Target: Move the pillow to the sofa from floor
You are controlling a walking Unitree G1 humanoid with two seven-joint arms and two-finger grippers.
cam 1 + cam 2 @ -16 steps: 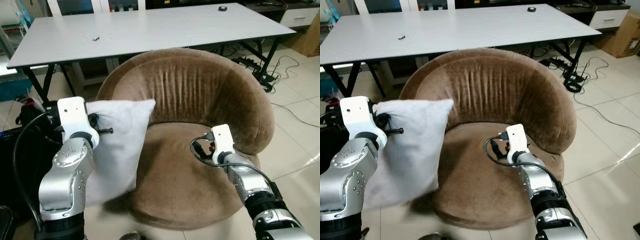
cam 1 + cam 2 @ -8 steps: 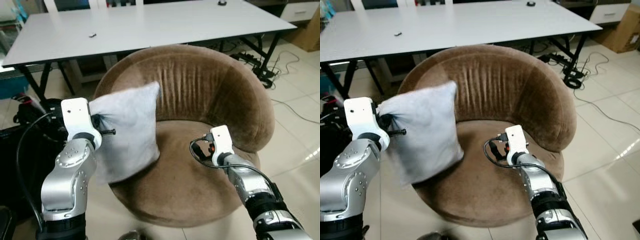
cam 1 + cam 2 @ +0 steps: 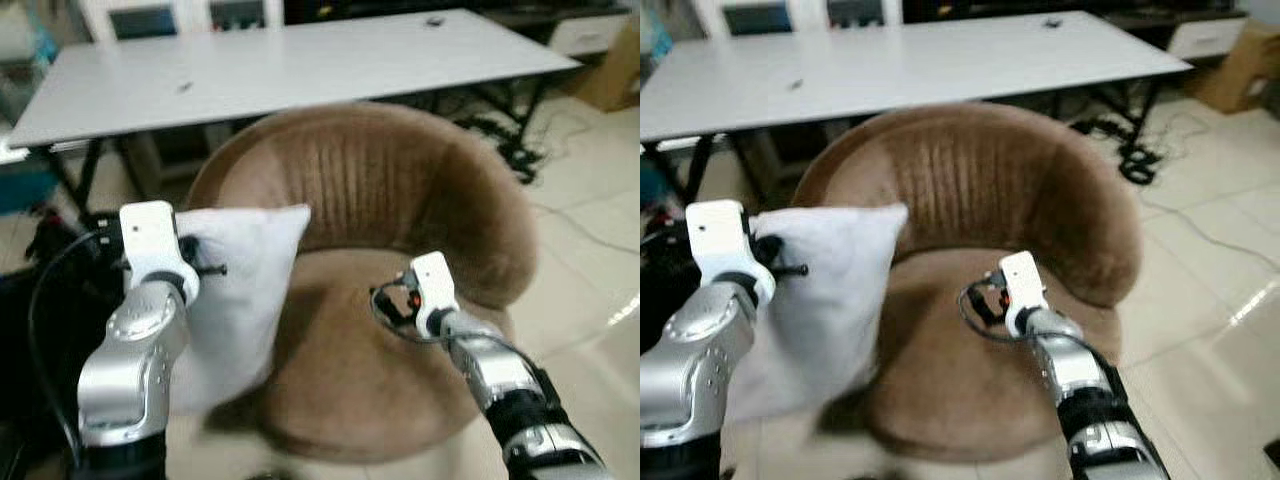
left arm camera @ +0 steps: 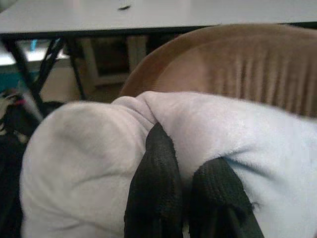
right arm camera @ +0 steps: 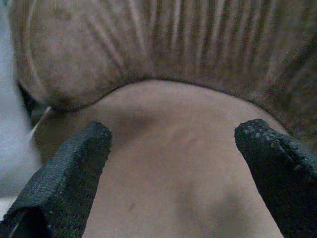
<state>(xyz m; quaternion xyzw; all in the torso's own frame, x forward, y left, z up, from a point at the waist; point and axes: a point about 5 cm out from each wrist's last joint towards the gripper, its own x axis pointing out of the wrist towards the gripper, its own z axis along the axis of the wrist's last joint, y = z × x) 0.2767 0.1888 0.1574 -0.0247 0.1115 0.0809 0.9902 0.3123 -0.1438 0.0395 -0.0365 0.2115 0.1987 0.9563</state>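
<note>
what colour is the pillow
White, or very pale grey. The pillow shows best in the left eye view, pinched by the left claw.

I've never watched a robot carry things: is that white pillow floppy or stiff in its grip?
Probably soft: the pillow bunches into folds where the left gripper pinches its corner. It hangs from that one pinch beside the brown sofa, so it is likely light. It keeps its broad shape, suggesting springy filling.

Pillow: white pillow (image 3: 825, 300) hangs at the left gripper (image 3: 768, 252), beside the sofa's left edge.
Sofa: round brown sofa (image 3: 1040, 210).
Right gripper (image 3: 980, 300): above the seat; fingers wide open and empty.
</note>
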